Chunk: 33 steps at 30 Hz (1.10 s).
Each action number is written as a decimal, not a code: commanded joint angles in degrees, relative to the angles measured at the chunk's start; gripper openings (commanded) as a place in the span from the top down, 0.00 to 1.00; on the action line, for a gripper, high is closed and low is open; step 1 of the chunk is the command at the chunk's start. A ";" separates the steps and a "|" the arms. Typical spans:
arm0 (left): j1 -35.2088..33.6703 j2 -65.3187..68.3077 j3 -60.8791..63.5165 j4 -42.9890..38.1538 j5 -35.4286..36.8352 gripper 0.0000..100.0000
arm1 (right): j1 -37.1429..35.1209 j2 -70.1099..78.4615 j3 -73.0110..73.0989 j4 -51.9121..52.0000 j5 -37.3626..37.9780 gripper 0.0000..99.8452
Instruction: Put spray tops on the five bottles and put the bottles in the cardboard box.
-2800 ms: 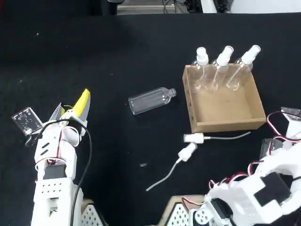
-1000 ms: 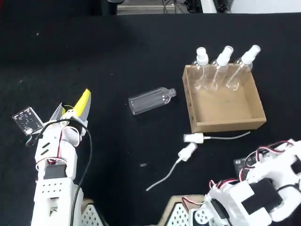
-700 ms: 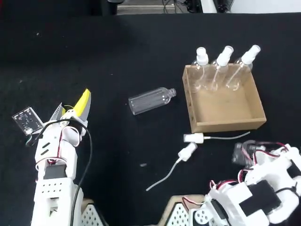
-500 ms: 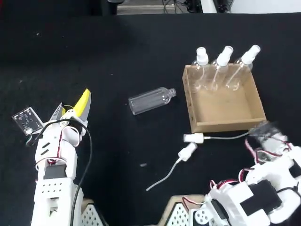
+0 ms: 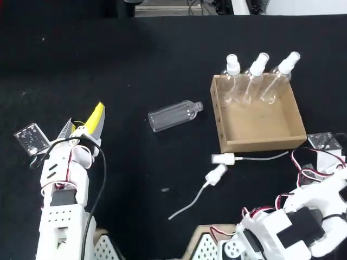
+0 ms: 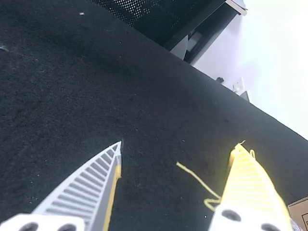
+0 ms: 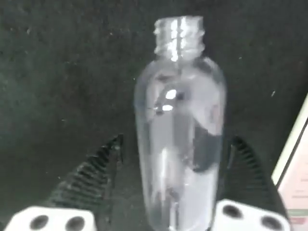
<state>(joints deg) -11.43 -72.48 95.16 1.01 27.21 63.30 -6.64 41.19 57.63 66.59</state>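
Three capped bottles point(image 5: 252, 81) lean in the cardboard box point(image 5: 263, 144). An uncapped clear bottle point(image 5: 174, 115) lies left of the box. Two spray tops point(image 5: 223, 158) point(image 5: 216, 175) with long tubes lie in front of it. My right arm point(image 5: 314, 200) is by the box's near right corner. In the right wrist view its gripper point(image 7: 178, 140) is open, with a black finger on either side of another uncapped bottle point(image 7: 180, 120) lying on the cloth. My left gripper point(image 5: 84, 115) point(image 6: 178, 145) stands open over bare cloth at the left, holding nothing.
Black cloth point(image 5: 135, 59) covers the whole table, with free room between the left arm and the lying bottle. The arms' white bases point(image 5: 59, 227) stand at the near edge. A light wall and dark furniture point(image 6: 192, 29) lie beyond the table.
My right arm's gripper came down a little by the box's near right corner. The left arm, bottles and spray tops stayed put.
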 commanded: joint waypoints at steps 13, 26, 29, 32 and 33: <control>1.80 -0.62 -0.92 -0.79 -2.37 0.67 | 3.96 -2.33 5.93 -9.58 12.22 0.94; 26.86 -0.09 -20.53 36.84 -27.16 0.67 | 3.96 -2.33 -10.86 5.80 -1.85 0.99; 32.40 -0.09 -25.19 43.87 -30.15 0.67 | 3.87 -2.33 -13.32 9.58 -1.85 0.99; 37.32 0.70 -26.68 45.19 -32.62 0.67 | 3.96 -2.33 -14.37 11.43 -1.85 0.99; 38.37 2.11 -27.74 45.27 -32.70 0.67 | 3.96 -2.33 -14.46 11.69 -1.85 0.99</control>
<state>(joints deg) 21.01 -72.40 73.98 44.09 -3.21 65.93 -6.64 30.55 67.56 65.19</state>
